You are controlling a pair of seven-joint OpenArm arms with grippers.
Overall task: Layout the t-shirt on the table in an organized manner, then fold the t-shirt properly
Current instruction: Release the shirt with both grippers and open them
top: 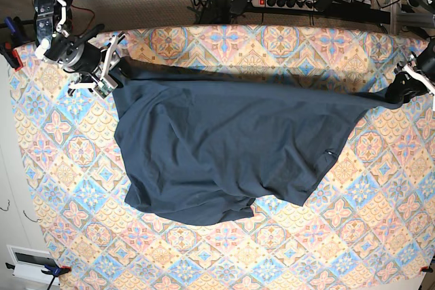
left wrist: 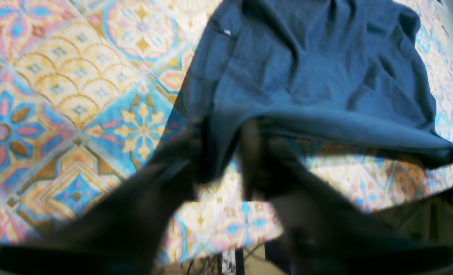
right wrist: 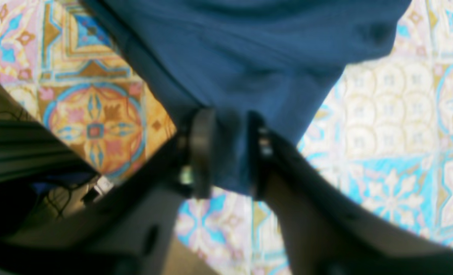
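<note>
Two grippers are seen at opposite ends of the t-shirt (top: 224, 147), a plain dark navy garment of soft, matte cloth without print. The garment is spread across the table (top: 380, 236), mostly in the half nearer the back edge, its upper hem drawn into a nearly straight line from the back left corner toward the right edge in the base view, while its lower edge hangs in a loose, rounded curve with shallow wrinkles. The table is covered by a smooth patterned cloth of pastel orange, pink and blue tiles with diamond and floral medallions. The right gripper (right wrist: 226, 149), near the back left corner in the base view, is shown by its wrist camera with dark flat fingers (right wrist: 201, 152) parted, and a bunched fold of the blue fabric lies between them; whether the cloth is pinched cannot be told. The left gripper (left wrist: 220, 152), near the table's right edge in the base view, is blurred in its wrist camera: its black fingers (left wrist: 180, 160) stand apart with a hanging tuck of the cloth between them, and a firm grip cannot be confirmed. A small pale tag (left wrist: 227, 33) is seen on the fabric.
</note>
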